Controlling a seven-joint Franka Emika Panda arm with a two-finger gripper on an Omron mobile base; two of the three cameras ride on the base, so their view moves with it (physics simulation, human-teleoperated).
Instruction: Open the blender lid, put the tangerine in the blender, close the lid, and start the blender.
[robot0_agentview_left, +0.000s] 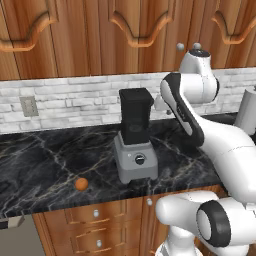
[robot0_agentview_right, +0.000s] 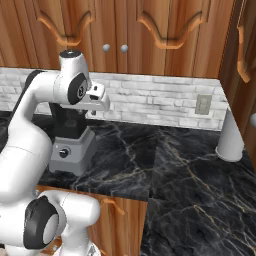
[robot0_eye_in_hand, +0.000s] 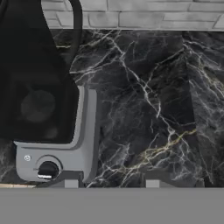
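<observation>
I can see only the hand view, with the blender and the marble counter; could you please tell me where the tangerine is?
Observer: The tangerine lies on the counter, left of the blender base and near the front edge.
Operator: Thank you. Is the lid on?
Observer: In the left base view the blender lid sits flat on the jar's top.
Operator: Is anything standing off to the blender's right?
Observer: A grey cylinder stands upright by the wall, well apart from the blender.
</observation>
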